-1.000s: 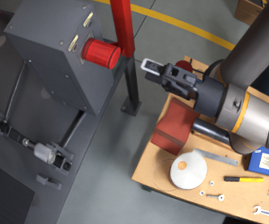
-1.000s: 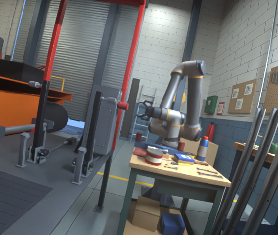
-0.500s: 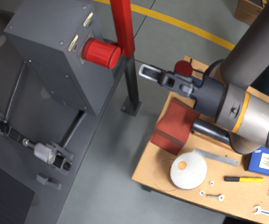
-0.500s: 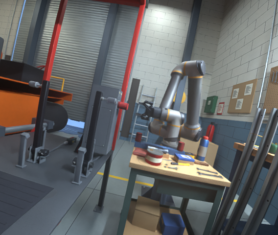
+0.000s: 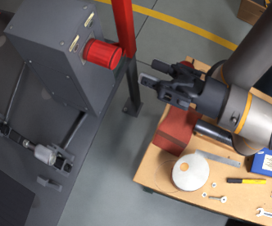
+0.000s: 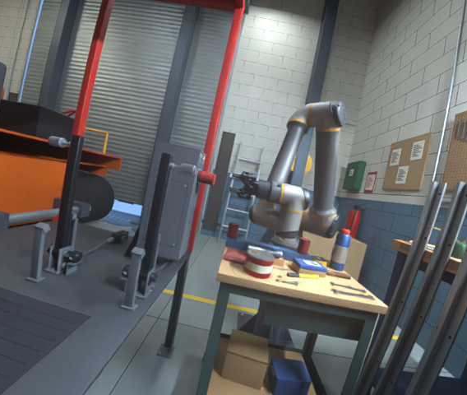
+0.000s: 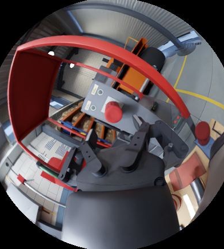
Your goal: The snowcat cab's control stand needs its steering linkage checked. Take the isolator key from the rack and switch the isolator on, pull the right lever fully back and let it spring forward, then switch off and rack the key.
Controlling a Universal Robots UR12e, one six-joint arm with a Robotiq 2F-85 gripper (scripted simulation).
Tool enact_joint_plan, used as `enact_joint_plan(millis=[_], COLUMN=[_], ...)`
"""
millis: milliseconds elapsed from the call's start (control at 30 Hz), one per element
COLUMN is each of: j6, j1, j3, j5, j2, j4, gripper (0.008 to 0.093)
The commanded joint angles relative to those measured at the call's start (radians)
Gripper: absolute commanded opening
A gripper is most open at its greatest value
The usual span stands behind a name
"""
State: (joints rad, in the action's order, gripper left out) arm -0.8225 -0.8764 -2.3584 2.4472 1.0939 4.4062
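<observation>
On the raised cab platform stands the grey control box (image 5: 57,46) (image 6: 174,204) (image 7: 110,105), with a big red round knob (image 5: 102,54) (image 6: 206,177) (image 7: 113,111) on the face turned toward me and two small labelled sockets beside it. My gripper (image 5: 149,73) (image 6: 234,185) (image 7: 114,130) is open and empty, level with the knob and a short way to its right, past the red post. Two levers (image 6: 70,200) (image 6: 155,221) rise from the platform floor beside the box. I cannot make out a key or its rack.
A red roll-cage frame (image 5: 123,20) (image 6: 215,123) (image 7: 101,57) stands between my gripper and the box. Below my arm is a wooden bench (image 5: 214,177) (image 6: 297,285) with a folded red cloth, red-and-white tin, blue box, marker and wrenches.
</observation>
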Motion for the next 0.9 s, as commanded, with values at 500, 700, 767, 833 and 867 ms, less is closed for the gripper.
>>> enact_joint_plan(millis=[500,700,767,833,867], j6=[-0.394,-0.513,-0.548,-0.580,-0.595], j1=[0.000,0.000,0.000,0.000,0.000], j3=[0.000,0.000,0.000,0.000,0.000], j5=[0.000,0.000,0.000,0.000,0.000], j2=[0.001,0.001,0.001,0.001,0.001], j4=[0.000,0.000,0.000,0.000,0.000], gripper=[0.0830,0.0830,0.0830,0.0830,0.0830])
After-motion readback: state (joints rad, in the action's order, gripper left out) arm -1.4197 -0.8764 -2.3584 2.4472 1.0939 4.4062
